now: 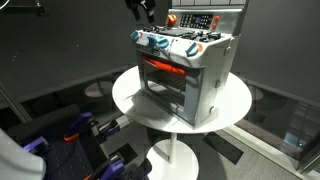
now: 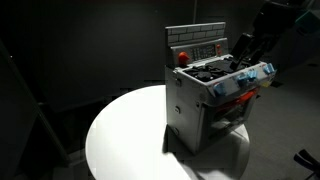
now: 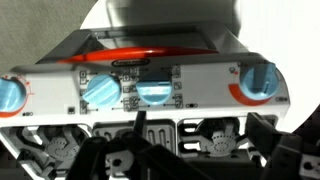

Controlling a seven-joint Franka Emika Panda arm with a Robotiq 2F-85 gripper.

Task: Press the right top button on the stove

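Note:
The stove [image 1: 200,85] is a small silver-grey toy box with a dark front window, an orange-red handle and blue-and-white knobs. It stands on a round white table [image 1: 125,95]. It shows in both exterior views [image 2: 190,110]. Its upright back control panel [image 1: 205,22] [image 2: 200,45] carries small buttons, with a red one at one end [image 2: 182,57]. My gripper [image 1: 140,12] [image 2: 243,48] hangs just above the stove's top, near the knob side, and touches nothing. In the wrist view the knob row [image 3: 150,90] lies ahead, and the dark fingers [image 3: 198,140] stand apart over the burners, open and empty.
The table [image 2: 120,130] stands on one white pedestal [image 1: 175,150]. Blue and orange gear [image 1: 75,130] lies on the floor beside it. Dark curtains surround the scene.

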